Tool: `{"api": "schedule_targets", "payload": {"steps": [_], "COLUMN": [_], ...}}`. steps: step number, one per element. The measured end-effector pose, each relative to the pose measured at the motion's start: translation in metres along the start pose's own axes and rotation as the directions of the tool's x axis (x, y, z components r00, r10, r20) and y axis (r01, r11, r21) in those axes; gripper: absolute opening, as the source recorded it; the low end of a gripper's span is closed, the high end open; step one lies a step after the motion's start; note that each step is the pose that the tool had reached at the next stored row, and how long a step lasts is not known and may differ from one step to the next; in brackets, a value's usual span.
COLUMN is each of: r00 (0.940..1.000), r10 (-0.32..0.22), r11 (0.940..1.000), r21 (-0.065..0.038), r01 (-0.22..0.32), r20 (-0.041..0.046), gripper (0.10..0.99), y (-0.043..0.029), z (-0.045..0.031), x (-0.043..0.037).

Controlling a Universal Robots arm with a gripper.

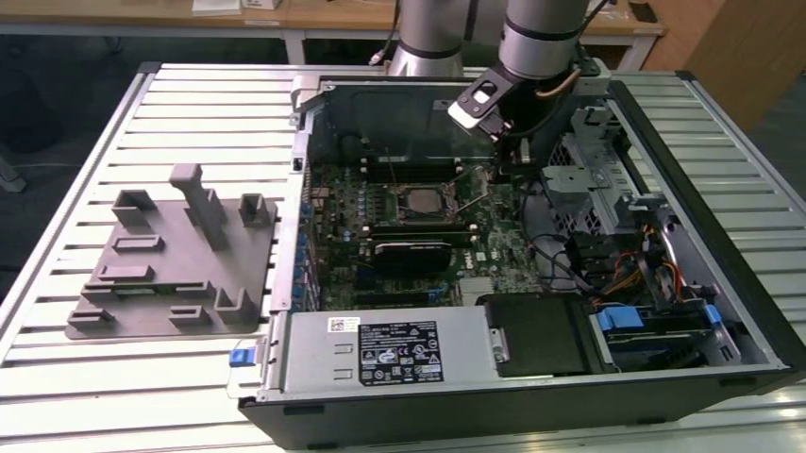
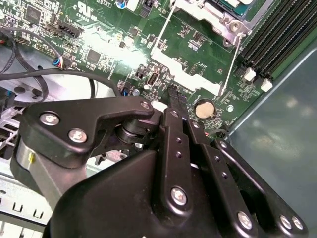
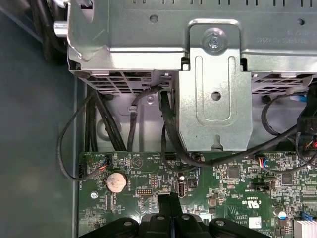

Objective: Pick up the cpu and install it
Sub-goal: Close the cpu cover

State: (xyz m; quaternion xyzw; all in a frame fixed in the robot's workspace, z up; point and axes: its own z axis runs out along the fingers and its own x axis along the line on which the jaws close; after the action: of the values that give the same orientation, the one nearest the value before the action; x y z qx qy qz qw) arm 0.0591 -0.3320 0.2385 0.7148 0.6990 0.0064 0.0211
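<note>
My gripper [image 1: 511,168] hangs inside the open computer case, low over the green motherboard [image 1: 504,247] and just to the exterior view's right of the square metal-framed socket [image 1: 416,199]. Its black fingers are pressed together with nothing between them in both wrist views, the gripper [image 2: 173,92] [image 3: 171,198] tapering to a closed tip. The tip hovers beside a thin wire lever [image 2: 232,64] and a round coin cell [image 2: 204,109]. A corner of the socket frame [image 2: 218,12] shows. I can make out the cpu in the socket; the socket's middle looks dark grey.
A large grey plastic tray [image 1: 176,269] with upright blocks lies on the slatted table at the exterior view's left. A metal drive cage [image 3: 213,99] and black cables [image 3: 168,124] crowd the case wall close to the gripper. Memory slots [image 2: 277,34] run past the socket.
</note>
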Motion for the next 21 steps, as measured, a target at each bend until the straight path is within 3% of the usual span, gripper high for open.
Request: {"api": "schedule_targets", "payload": {"steps": [7,21], "r00": [1.0,1.0], "r10": [0.0,0.0], "r11": [1.0,1.0], "r21": [0.0,0.0], "r01": [0.0,0.0], "r20": [-0.0002,-0.0002], "gripper": [0.106,0.106], "y": [-0.0032,-0.0293], "z": [0.0001,-0.0009], "x": [0.0,-0.0006]}}
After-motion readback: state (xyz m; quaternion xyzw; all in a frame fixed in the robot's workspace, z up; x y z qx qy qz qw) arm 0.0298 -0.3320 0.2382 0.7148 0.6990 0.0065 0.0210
